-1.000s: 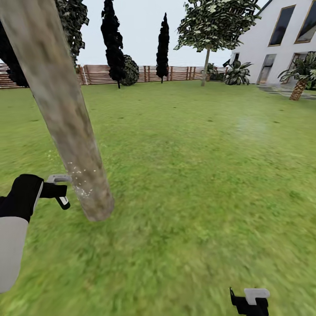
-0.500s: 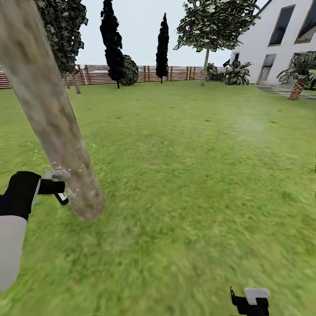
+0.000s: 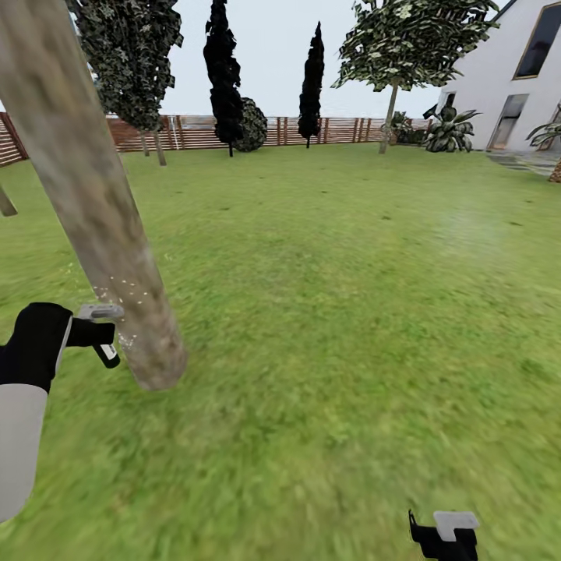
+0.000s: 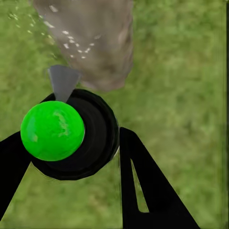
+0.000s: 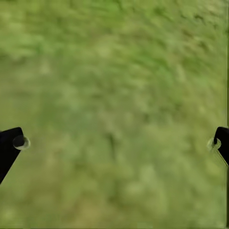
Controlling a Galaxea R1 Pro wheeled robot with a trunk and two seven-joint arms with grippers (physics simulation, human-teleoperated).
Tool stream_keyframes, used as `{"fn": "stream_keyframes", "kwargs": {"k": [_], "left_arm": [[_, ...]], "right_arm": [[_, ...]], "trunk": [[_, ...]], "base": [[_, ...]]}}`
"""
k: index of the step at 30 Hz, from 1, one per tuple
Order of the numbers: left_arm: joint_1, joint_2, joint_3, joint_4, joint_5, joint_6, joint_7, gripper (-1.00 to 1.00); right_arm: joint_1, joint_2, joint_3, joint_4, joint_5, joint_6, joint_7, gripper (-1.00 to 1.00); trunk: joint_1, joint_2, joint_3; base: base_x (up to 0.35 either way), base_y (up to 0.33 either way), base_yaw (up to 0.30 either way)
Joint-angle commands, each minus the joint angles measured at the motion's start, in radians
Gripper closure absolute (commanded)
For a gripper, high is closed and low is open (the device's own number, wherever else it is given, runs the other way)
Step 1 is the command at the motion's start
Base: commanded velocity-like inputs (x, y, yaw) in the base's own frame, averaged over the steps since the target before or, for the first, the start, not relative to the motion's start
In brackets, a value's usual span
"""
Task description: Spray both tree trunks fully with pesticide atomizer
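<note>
Now | left tool [image 4: 71, 143] clamped on pesticide atomizer [image 4: 76, 136] beside tree trunk [image 3: 93, 202] | right tool [image 5: 114, 143] spread wide over grass.

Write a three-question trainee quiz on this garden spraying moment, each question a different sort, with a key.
1. True or false: the right gripper holds the atomizer.
2. Which thing carries the whitish specks? A) tree trunk B) fence C) house wall
3. Fill in: the left gripper fingers clasp the dark ____.

Key: 1 false; 2 A; 3 atomizer.
</note>
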Motion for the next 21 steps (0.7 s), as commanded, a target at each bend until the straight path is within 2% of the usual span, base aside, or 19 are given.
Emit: {"fn": "stream_keyframes", "kwargs": {"k": [1,4,10,13,18,19,21], "left_arm": [[-0.001,0.000,0.002,-0.001,-0.011,0.003,-0.011,1.00],[-0.001,0.000,0.010,-0.001,-0.011,0.004,-0.011,1.00],[0.004,0.004,0.008,0.013,-0.011,0.003,-0.006,1.00],[0.027,0.007,0.009,0.017,-0.011,0.001,-0.003,1.00],[0.049,-0.010,0.002,0.020,-0.008,0.002,-0.003,1.00],[0.066,-0.020,0.002,0.036,-0.010,0.001,-0.003,1.00],[0.076,-0.022,0.003,0.056,-0.011,0.000,-0.003,1.00]], "right_arm": [[-0.001,0.000,-0.004,0.002,0.011,-0.003,-0.008,-1.00],[-0.001,0.000,-0.002,0.003,0.012,-0.003,-0.008,-1.00],[-0.001,0.000,-0.002,0.003,0.012,-0.003,-0.008,-1.00],[-0.001,0.000,-0.002,0.004,0.012,-0.003,-0.007,-1.00],[-0.001,0.000,-0.002,0.003,0.011,-0.003,-0.007,-1.00],[-0.001,0.000,-0.002,0.003,0.012,-0.003,-0.006,-1.00],[-0.001,0.000,-0.002,0.004,0.012,-0.003,-0.006,-1.00]], "trunk": [[0.000,0.000,-0.001],[0.000,0.000,-0.001],[0.000,0.000,-0.001],[0.000,0.000,-0.001],[0.000,0.000,-0.001],[0.000,0.000,-0.001],[0.000,0.000,-0.001]], "base": [[0.174,-0.229,0.001],[0.162,-0.234,0.037],[0.125,-0.255,0.253],[0.180,-0.241,0.276],[0.230,-0.207,0.276],[0.233,-0.205,0.149],[0.233,-0.205,0.054]]}}
